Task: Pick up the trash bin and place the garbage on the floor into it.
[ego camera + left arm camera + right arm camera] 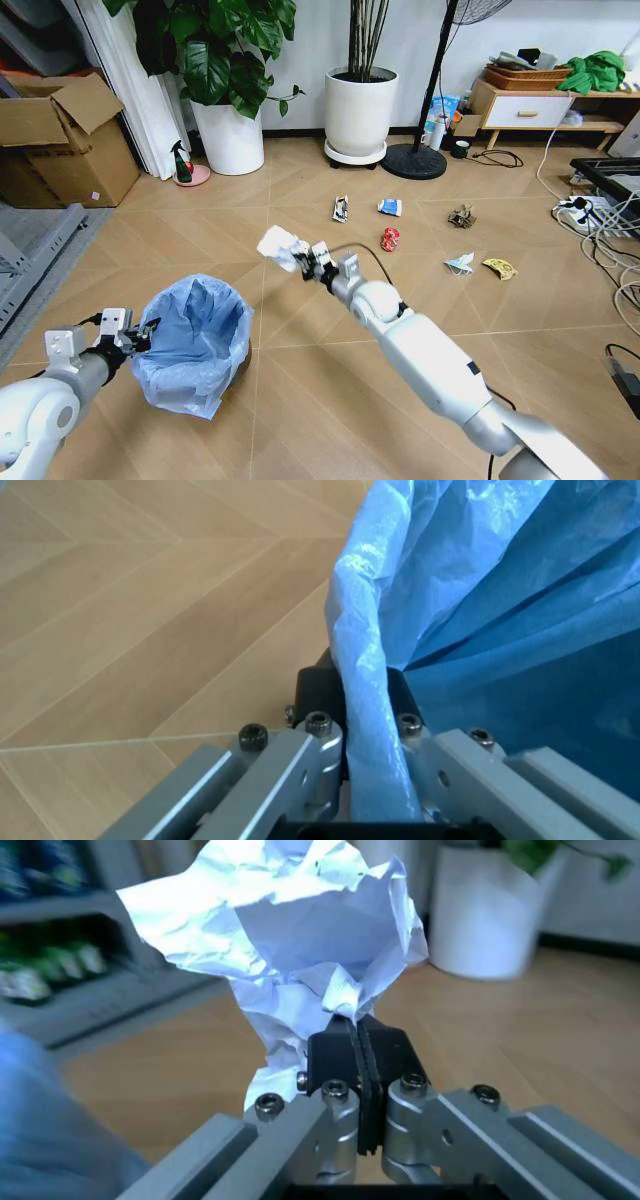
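Left claw clamps trash bin rim; right claw grips crumpled white paper; red can lies on floor beyond.

Between the right tool, closed on crumpled white paper, and the trash bin at lower left of the head view, bare floor is seen, with nothing in the way. The bin's mouth is open, its left rim occupied by the left tool. Beyond, at centre right, scattered garbage is spread, with clear gaps between pieces. Cables are crowded along the right edge.
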`<state>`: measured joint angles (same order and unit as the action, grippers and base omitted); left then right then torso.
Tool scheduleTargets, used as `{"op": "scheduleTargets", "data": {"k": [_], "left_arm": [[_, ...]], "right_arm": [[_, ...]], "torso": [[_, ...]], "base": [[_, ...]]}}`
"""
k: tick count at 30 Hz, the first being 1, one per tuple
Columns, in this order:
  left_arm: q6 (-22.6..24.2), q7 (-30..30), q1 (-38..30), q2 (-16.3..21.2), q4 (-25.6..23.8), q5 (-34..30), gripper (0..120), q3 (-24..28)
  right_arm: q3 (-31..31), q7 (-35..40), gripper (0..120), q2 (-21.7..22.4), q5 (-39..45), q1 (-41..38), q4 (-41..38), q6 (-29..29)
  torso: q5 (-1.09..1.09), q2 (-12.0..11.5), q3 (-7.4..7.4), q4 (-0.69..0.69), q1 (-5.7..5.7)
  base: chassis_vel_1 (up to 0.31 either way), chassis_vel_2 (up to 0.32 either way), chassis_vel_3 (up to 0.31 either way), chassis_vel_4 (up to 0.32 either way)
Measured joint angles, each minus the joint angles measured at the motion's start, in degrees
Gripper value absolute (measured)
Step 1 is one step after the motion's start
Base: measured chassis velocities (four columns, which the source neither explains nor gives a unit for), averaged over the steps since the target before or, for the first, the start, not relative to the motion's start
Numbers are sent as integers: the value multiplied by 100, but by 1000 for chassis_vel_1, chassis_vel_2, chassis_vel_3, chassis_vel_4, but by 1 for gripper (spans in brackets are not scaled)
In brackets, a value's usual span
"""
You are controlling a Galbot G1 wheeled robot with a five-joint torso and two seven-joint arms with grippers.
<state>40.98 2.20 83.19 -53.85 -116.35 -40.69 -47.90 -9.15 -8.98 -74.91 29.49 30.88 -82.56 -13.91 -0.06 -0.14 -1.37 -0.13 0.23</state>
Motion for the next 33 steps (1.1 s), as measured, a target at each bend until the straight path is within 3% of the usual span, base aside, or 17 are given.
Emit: {"op": "scheduleTargets", "data": {"k": [9, 16, 24, 33], "left_arm": [[126, -68, -492, 291, 449, -427, 0, 244], [126, -69, -711, 443, 546, -508, 0, 325], [125, -47, -726, 419, 568, -502, 0, 314], [125, -35, -724, 336, 547, -471, 0, 295]], "right_arm": [[-1027, 19, 0, 149, 1036, -479, -1629, -527], [-1480, 174, 0, 222, 1231, -446, -1952, -710], [-1755, 243, 0, 345, 647, -320, -1789, -628], [-1852, 452, 29, 245, 511, -401, -1697, -631]], "torso": [[0, 0, 0, 1, 0], [0, 0, 0, 0, 0], [1, 0, 0, 0, 0], [1, 0, 0, 0, 0]], "base": [[0, 0, 0, 0], [0, 0, 0, 0], [0, 0, 0, 0], [0, 0, 0, 0]]}}
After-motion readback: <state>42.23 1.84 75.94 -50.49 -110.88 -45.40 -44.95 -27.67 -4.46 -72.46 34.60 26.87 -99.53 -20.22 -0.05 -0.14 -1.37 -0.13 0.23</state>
